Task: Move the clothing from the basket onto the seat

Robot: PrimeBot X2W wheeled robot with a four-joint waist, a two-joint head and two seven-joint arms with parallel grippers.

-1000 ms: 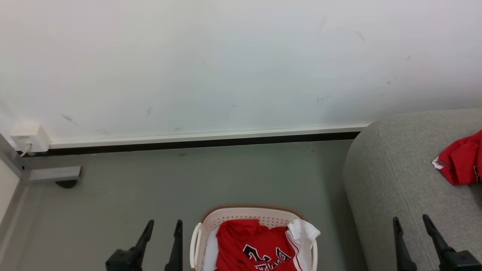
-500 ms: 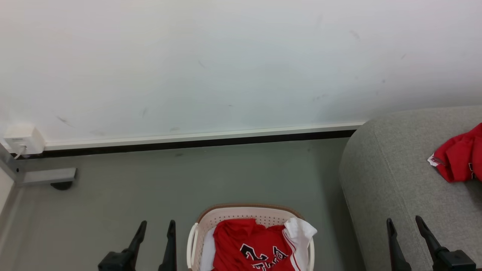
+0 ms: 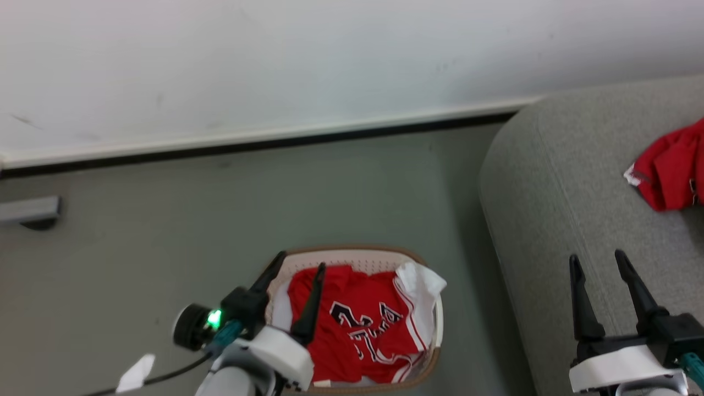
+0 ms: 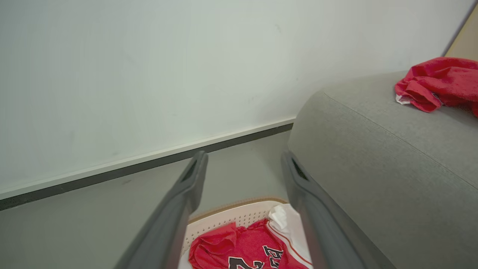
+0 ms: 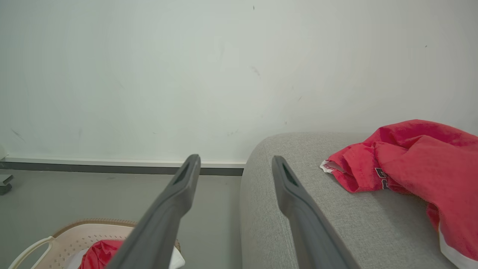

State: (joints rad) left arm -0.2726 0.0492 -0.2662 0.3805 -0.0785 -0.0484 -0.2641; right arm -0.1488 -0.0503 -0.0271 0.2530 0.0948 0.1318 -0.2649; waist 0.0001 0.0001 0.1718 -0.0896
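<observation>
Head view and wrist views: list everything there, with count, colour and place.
clothing in basket: one pile, red with white trim, inside the basket.
clothing on seat: one heap, red, on the seat's top.
basket: one, white with a brown rim, on the floor beside the seat.
seat: one, light grey, right side.
metal foot: one, grey, far left.
floor: grey.
wall: white.
left gripper: dark, open, over the basket.
right gripper: dark, open, over the seat.

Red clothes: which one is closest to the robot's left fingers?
The red garment in the basket; the other lies far off on the sofa.
</observation>
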